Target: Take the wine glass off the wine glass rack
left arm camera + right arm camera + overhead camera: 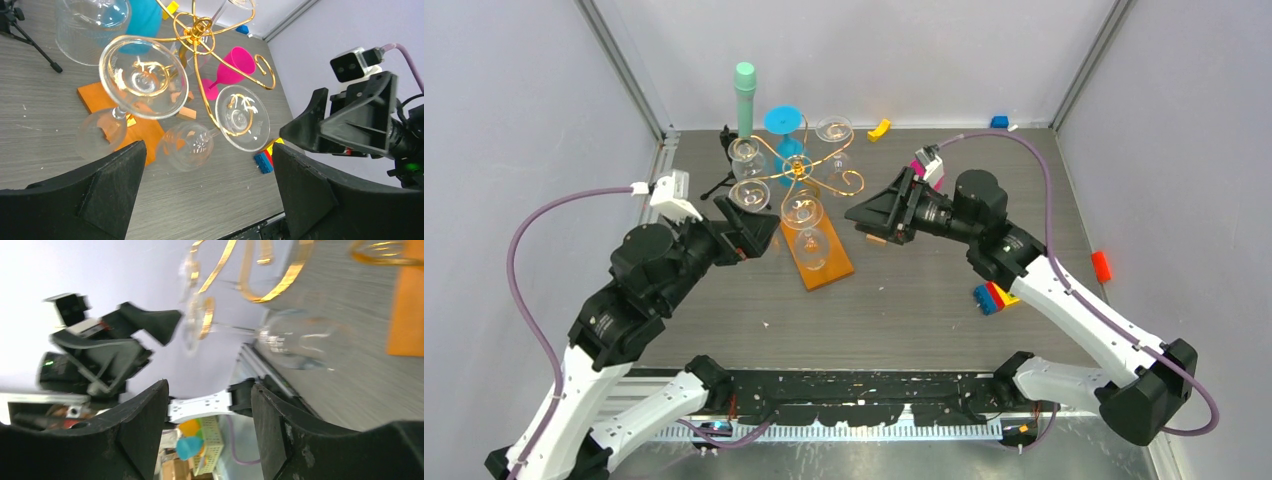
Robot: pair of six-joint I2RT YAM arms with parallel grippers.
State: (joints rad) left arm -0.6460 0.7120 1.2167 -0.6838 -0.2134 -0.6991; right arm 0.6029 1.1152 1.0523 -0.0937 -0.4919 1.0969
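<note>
The gold wire wine glass rack [799, 170] stands on an orange-brown wooden base [829, 265] at the table's middle back. Several clear wine glasses hang upside down from its curled arms. The nearest ones [804, 213] [749, 193] are at the front. My left gripper [757, 234] is open and empty, just left of the rack. In the left wrist view [207, 185] two glasses [142, 77] [242, 117] hang ahead of its fingers. My right gripper [866, 212] is open and empty, just right of the rack. In the right wrist view [209, 410] glasses hang ahead of it.
A teal cylinder [745, 95], a blue goblet [784, 125] and a small black tripod [724, 160] stand behind the rack. A pink glass [232, 67] stands to its right. Coloured bricks [991, 297], a red block [1102, 265], and yellow [880, 128] and blue [999, 122] pieces lie at the right.
</note>
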